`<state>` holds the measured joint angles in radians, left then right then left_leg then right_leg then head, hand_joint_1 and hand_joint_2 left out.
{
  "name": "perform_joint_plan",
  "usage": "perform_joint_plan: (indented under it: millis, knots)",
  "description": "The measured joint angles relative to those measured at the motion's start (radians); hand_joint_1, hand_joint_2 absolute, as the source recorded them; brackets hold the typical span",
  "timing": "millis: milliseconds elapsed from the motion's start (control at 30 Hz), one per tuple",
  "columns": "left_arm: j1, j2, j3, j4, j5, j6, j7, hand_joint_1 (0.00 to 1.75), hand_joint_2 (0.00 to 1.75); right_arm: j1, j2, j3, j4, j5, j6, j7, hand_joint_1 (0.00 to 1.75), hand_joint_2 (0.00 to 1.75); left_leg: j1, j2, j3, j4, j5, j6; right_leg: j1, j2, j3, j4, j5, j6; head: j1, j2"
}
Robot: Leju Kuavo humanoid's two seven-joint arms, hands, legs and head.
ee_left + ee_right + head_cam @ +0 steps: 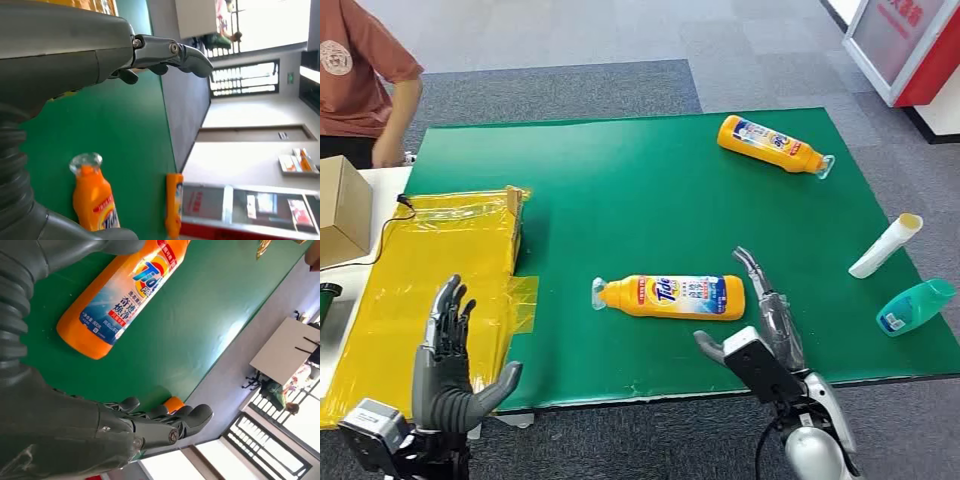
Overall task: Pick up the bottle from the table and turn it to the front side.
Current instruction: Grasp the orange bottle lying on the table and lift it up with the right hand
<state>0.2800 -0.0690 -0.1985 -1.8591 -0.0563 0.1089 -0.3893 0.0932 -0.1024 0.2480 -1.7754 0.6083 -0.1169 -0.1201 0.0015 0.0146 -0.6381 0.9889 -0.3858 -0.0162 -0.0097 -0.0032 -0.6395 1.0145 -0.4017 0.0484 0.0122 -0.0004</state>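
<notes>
Robot poised to lift a detergent bottle lying label-up on a green desk.

The orange bottle [669,296] rests on its side at lower centre of the head view, cap toward the left, on the desk [637,180]. The right hand [765,320], at lower right of the frame, hovers just beside the bottle's base with fingers extended and holding nothing; the left hand [452,355], lower left, is also spread wide and empty over yellow sheeting [433,270]. A sound pickup likely means wrapping the fingers around the bottle's broad body near its middle, gripping firmly before rotating so it does not slip.
</notes>
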Motion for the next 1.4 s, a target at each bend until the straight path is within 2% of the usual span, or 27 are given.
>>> perform_joint_plan:
  millis: [133, 300, 400, 567, 733, 900, 1033, 1200, 1400]
  knots:
    - [0.007, -0.007, 0.056, -0.003, -0.053, 0.015, 0.002, 0.0, 1.75, -0.005, -0.005, 0.0, 0.0, 0.057, -0.021, 0.031, 0.0, 1.75, 0.0, 0.0, 0.0, 0.0, 0.0, 0.0, 0.0, 0.0, 0.0, 0.0, 0.0, 0.0, 0.0, 0.0]
    - [0.015, -0.026, 0.129, -0.008, -0.288, 0.093, 0.048, 0.0, 1.75, -0.016, -0.006, 0.001, 0.004, 0.32, -0.098, 0.129, 0.0, 1.75, 0.0, 0.0, 0.0, 0.0, 0.0, 0.0, 0.0, 0.0, 0.0, 0.0, 0.0, 0.0, 0.0, 0.0]
    - [0.018, -0.038, 0.15, -0.019, -0.375, 0.118, 0.07, 0.0, 1.75, -0.028, -0.004, 0.008, 0.008, 0.445, -0.119, 0.177, 0.0, 1.75, 0.0, 0.0, 0.0, 0.0, 0.0, 0.0, 0.0, 0.0, 0.0, 0.0, 0.0, 0.0, 0.0, 0.0]
    - [0.007, -0.049, 0.155, -0.023, -0.425, 0.098, 0.083, 0.0, 1.75, -0.068, 0.002, 0.041, 0.041, 0.532, -0.102, 0.221, 0.0, 1.75, 0.0, 0.0, 0.0, 0.0, 0.0, 0.0, 0.0, 0.0, 0.0, 0.0, 0.0, 0.0, 0.0, 0.0]
    - [-0.036, -0.043, 0.12, -0.024, -0.368, 0.016, 0.066, 0.0, 1.75, -0.139, 0.014, 0.076, 0.14, 0.648, -0.089, 0.27, 0.0, 1.75, 0.0, 0.0, 0.001, 0.0, 0.001, 0.0, 0.0, 0.0, 0.0, 0.0, 0.0, 0.0, 0.0, 0.0]
    - [-0.092, -0.032, 0.074, -0.024, -0.273, -0.09, 0.051, 0.0, 1.75, -0.202, 0.034, 0.105, 0.258, 0.69, -0.083, 0.286, 0.0, 1.75, 0.0, 0.0, 0.001, 0.0, 0.001, 0.0, 0.0, 0.0, 0.001, 0.0, 0.0, 0.0, 0.0, 0.0]
    - [-0.171, -0.027, -0.005, -0.011, -0.198, -0.193, 0.047, 0.0, 1.75, -0.277, 0.06, 0.13, 0.382, 0.733, -0.088, 0.296, 0.0, 1.75, 0.0, 0.0, 0.001, 0.0, 0.001, 0.001, 0.0, 0.0, 0.001, 0.0, 0.001, 0.001, 0.0, 0.0]
    - [-0.244, -0.027, -0.109, 0.011, -0.163, -0.205, 0.055, 0.0, 1.75, -0.343, 0.09, 0.145, 0.526, 0.748, -0.096, 0.307, 0.0, 1.75, 0.0, -0.001, 0.001, 0.0, 0.002, 0.001, 0.0, 0.0, 0.001, 0.0, 0.001, 0.001, 0.0, 0.0]
    - [-0.286, -0.023, -0.16, 0.027, -0.128, -0.207, 0.057, 0.0, 1.75, -0.387, 0.106, 0.151, 0.638, 0.748, -0.074, 0.318, 0.0, 1.75, 0.0, 0.0, 0.0, 0.0, 0.001, 0.001, 0.0, 0.0, 0.001, 0.0, 0.001, 0.001, 0.0, 0.0]
